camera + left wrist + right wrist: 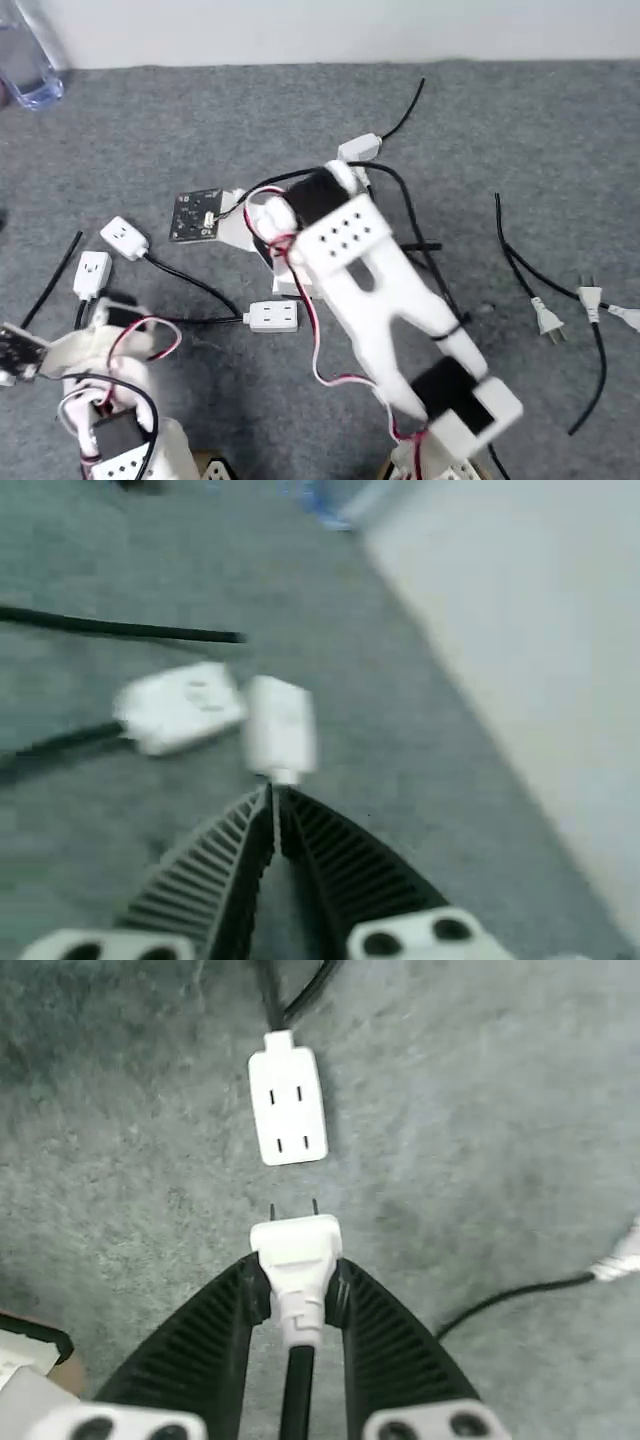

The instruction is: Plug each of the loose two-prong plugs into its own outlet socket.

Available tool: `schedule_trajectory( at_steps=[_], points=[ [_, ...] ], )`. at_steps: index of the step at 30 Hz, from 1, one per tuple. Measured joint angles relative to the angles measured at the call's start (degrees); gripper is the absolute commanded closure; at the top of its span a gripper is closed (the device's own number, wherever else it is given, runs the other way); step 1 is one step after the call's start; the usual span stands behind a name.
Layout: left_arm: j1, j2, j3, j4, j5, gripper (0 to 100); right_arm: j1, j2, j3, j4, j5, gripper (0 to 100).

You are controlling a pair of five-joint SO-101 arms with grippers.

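My right gripper is shut on a white two-prong plug. Its prongs point at a white outlet socket on the grey carpet, a short gap away. In the high view this socket lies beside the right arm. My left gripper is shut, its tips right by the cord end of one white socket, with a second socket beside it. These two sockets lie at the left. Three loose plugs lie at the far right.
Another white socket sits at the back centre with its black cord. Black cords trail over the carpet at the right and the left. A clear bottle stands at the back left corner.
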Motion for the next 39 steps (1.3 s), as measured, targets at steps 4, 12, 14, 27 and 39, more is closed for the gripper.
schedule_trajectory(
  at_steps=[4,12,14,27,39],
  points=[
    [-4.7,0.0,0.0,0.1,-4.6,99,0.0,7.7,-2.6,0.0,0.4,99.1],
    [-6.1,0.0,0.0,7.7,-19.0,99,0.0,18.5,-8.2,-0.1,1.8,99.1],
    [-6.0,0.0,0.0,9.6,-25.6,99,0.0,18.8,-8.4,-0.1,2.0,99.1],
    [-5.9,0.0,0.0,10.2,-37.1,99,1.4,18.9,-8.4,-0.1,1.9,99.0],
    [-5.9,0.0,0.0,10.2,-37.1,99,0.3,19.0,0.0,-4.5,0.2,99.0]
  ],
)
